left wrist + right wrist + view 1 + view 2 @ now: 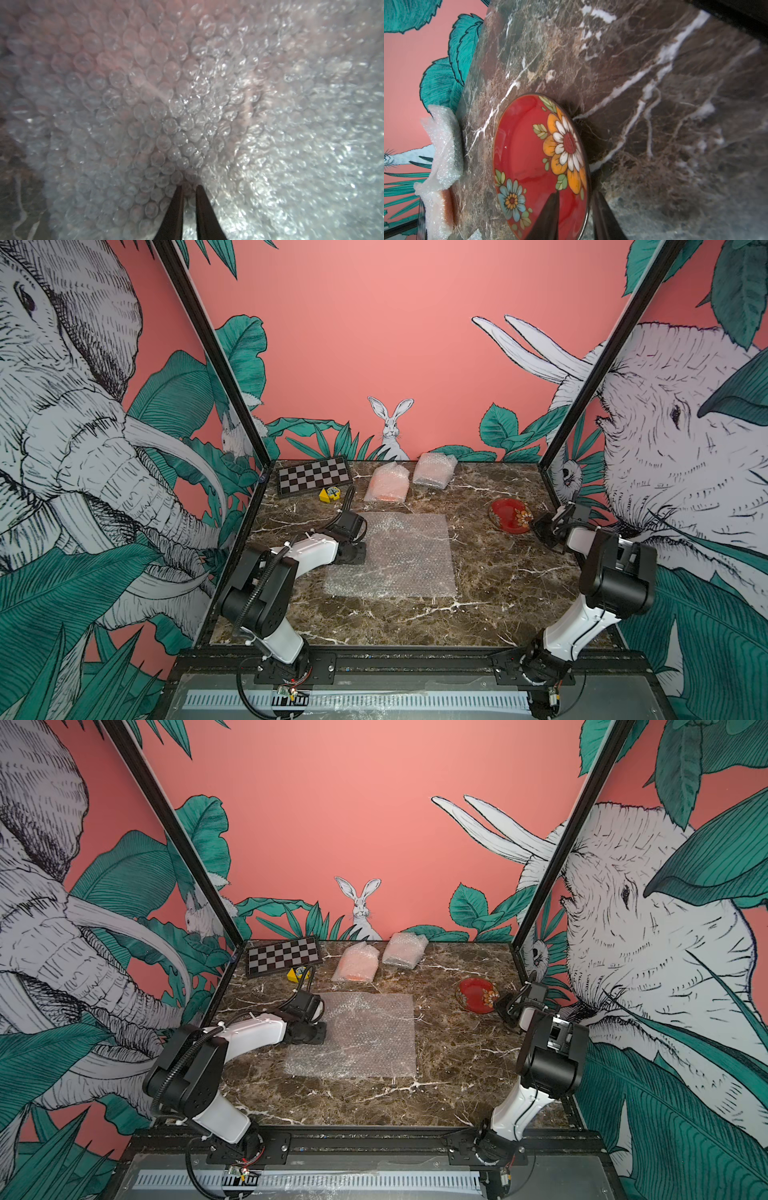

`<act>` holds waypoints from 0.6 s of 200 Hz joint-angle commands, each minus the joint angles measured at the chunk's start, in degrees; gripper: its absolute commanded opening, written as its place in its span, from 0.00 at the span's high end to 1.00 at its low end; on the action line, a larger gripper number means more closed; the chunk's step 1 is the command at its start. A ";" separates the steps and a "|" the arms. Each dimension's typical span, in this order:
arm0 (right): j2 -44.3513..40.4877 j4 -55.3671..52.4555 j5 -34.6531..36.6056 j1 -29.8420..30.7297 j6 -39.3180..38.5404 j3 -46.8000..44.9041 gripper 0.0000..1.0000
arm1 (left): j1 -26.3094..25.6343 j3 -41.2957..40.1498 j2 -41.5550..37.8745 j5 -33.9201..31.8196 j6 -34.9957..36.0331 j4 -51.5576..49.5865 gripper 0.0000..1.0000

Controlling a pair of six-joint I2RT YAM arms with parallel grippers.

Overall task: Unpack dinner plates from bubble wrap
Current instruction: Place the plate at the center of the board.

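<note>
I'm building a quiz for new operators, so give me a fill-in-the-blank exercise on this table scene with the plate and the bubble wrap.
1. The unwrapped plate at the right gripper is dark ____ with flowers.
2. The left gripper pinches the flat sheet of ____.
3. Farther back lie ____ wrapped bundles.
4. The board beside them has a ____ pattern.

Missing words: red; bubble wrap; two; checkered.

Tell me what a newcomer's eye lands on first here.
The red flowered plate, unwrapped at the right of the table, has the right jaws straddling its rim. Mid-table a flat bubble wrap sheet is pinched at its edge by the left jaws; two wrapped bundles sit behind it.
</note>
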 commanded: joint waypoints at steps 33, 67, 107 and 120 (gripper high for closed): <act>-4.89 -2.71 3.54 -0.30 -3.45 -0.87 0.60 | 0.03 2.73 -4.12 -1.46 0.75 -4.65 0.70; -9.69 -4.99 4.15 -0.22 -5.65 -2.84 0.58 | -0.31 5.58 -6.67 0.05 1.93 -6.06 0.57; -14.77 -9.50 1.53 1.58 -9.13 -3.05 0.57 | -4.21 10.84 -5.07 7.27 2.60 -6.02 0.56; -16.35 -11.06 1.50 3.16 -10.31 -3.19 0.57 | -6.58 13.02 -3.34 9.55 2.32 -5.33 0.57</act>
